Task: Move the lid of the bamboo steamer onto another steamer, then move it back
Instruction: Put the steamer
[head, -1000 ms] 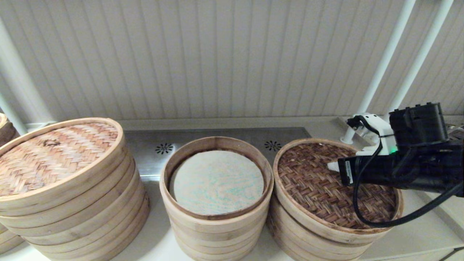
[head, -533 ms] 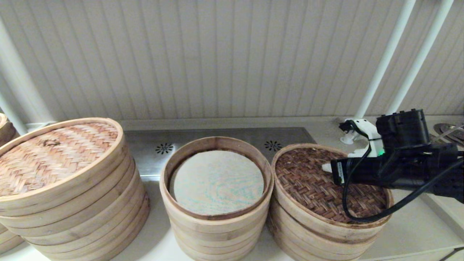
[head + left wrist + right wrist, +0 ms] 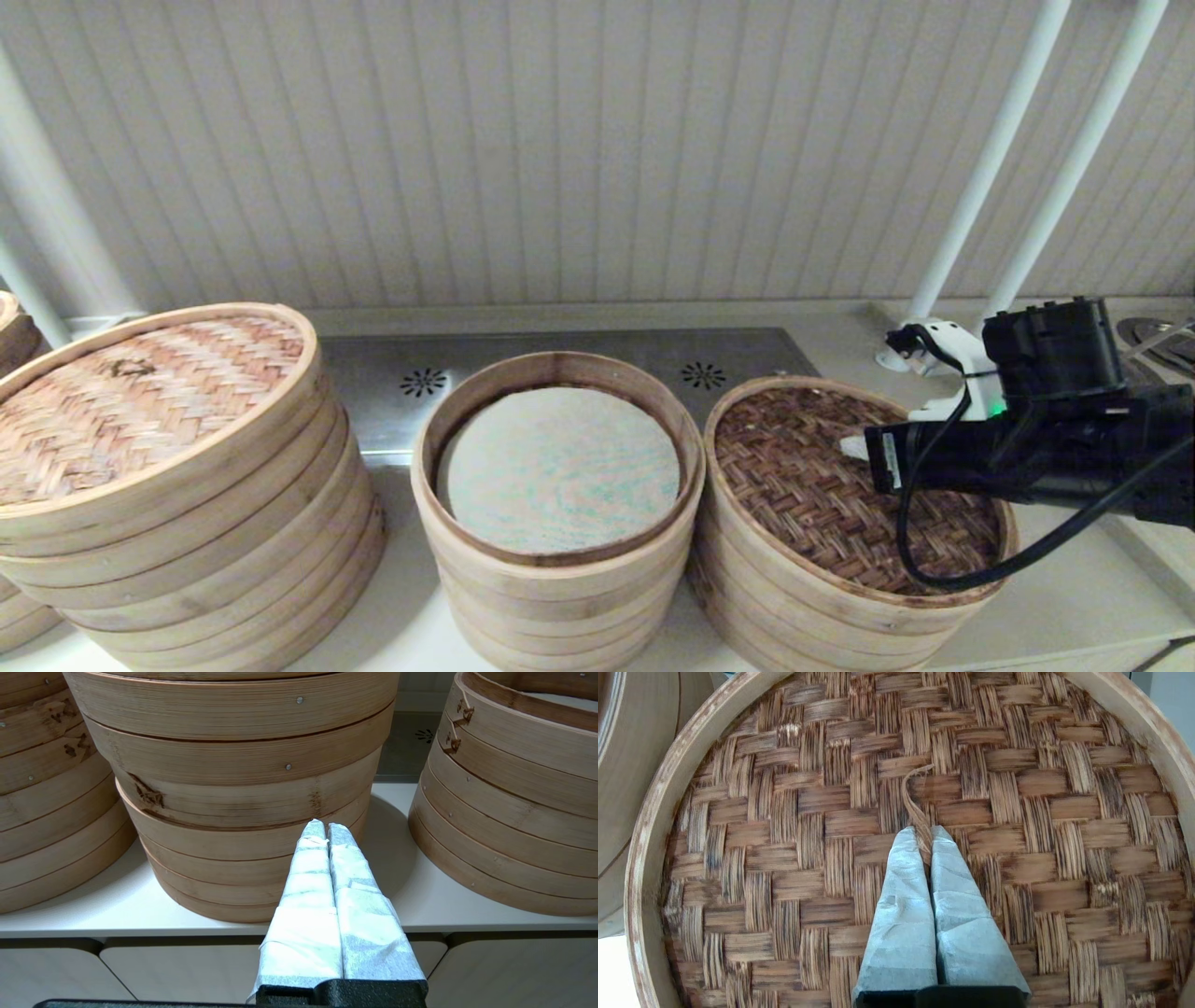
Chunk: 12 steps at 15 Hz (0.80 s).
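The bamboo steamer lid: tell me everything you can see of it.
The bamboo steamer lid is round, dark brown herringbone-woven strips inside a pale wood hoop with a worn edge. It sits level on the rightmost stack of rings, beside the open middle steamer. A thin fibre loop stands up near its centre, and the right gripper has its taped fingers shut on that loop.

Right arm reaches in from the right side in the head view, wrist slanted down, black housing with a looped cable. Right gripper (image 3: 924,833) points down, taped fingers (image 3: 901,905) pressed together on a thin strip (bamboo loop). Left gripper (image 3: 325,826) low, held level, fingers closed on nothing.
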Tool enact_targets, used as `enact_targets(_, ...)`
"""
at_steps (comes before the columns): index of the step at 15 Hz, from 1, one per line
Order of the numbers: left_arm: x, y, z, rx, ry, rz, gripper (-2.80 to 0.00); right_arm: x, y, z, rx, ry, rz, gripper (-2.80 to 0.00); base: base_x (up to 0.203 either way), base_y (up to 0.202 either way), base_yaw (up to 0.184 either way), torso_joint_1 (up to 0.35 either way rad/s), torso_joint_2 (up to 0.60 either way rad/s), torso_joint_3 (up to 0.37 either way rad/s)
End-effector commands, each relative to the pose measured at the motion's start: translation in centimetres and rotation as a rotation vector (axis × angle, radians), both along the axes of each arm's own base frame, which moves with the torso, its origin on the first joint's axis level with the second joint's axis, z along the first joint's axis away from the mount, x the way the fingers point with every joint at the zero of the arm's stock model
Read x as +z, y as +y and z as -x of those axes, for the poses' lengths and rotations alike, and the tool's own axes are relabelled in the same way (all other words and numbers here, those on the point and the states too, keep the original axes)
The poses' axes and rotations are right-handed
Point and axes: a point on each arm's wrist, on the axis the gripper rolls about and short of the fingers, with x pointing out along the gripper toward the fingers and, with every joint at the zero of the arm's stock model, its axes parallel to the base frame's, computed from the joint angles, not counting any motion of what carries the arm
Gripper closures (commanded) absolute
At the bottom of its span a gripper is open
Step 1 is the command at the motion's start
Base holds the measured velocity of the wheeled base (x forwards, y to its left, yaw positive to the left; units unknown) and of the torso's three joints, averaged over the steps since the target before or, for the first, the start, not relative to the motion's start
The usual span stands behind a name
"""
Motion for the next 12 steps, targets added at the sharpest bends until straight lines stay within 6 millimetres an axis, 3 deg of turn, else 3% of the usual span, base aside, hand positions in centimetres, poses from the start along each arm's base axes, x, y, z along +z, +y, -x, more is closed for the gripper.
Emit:
enact_targets(1, 0.0, 0.0, 0.0, 0.000, 0.000, 0.001, 0.00, 0.1, 0.1, 0.5, 0.009, -0.004, 0.001, 0.00, 0.000, 0.000, 0.000, 0.000, 0.00, 0.000)
enact_targets(5, 0.0, 0.0, 0.0, 0.000, 0.001, 0.000, 0.00, -0.3, 0.2, 0.6, 0.011, 0.010, 0.003, 0.00, 0.000, 0.000, 0.000, 0.000, 0.00, 0.000)
enact_targets(6, 0.0, 0.0, 0.0, 0.000, 0.000, 0.000, 0.00, -0.4, 0.1, 0.7, 0.008, 0.008, 0.002, -2.80, 0.000, 0.000, 0.000, 0.000, 0.00, 0.000)
enact_targets(9, 0.0, 0.0, 0.0, 0.000, 0.000, 0.000, 0.00, 0.0, 0.1, 0.5, 0.004, -0.074, -0.016, -2.80, 0.000, 0.000, 0.000, 0.000, 0.00, 0.000)
enact_targets(12, 0.0, 0.0, 0.0, 0.000, 0.000, 0.000, 0.00, 1.9, -0.4, 1.6, -0.003, -0.157, -0.034, -2.80, 0.000, 0.000, 0.000, 0.000, 0.00, 0.000)
